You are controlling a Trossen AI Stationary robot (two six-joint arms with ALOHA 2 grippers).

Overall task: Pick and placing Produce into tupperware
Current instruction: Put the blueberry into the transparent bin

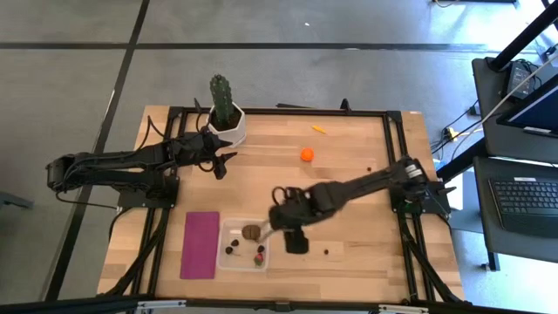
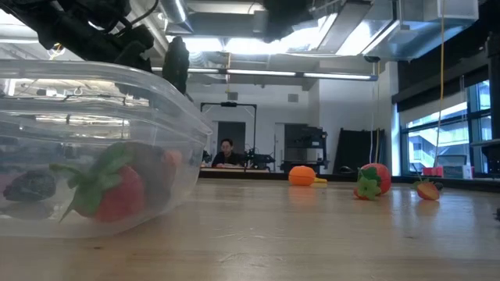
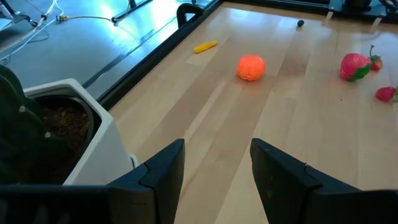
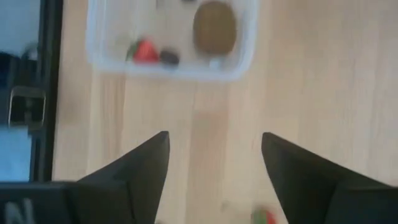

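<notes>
Currently I hold the right gripper (image 1: 296,242) empty with fingers spread, just beside the tupperware (image 1: 221,258), where the kiwi (image 4: 214,26) lies; the next pick is a small dark berry on the bare table, to the right of it.

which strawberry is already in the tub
The strawberry lying in the tupperware beside the kiwi. The other strawberries sit on the bare table, outside it.
</notes>
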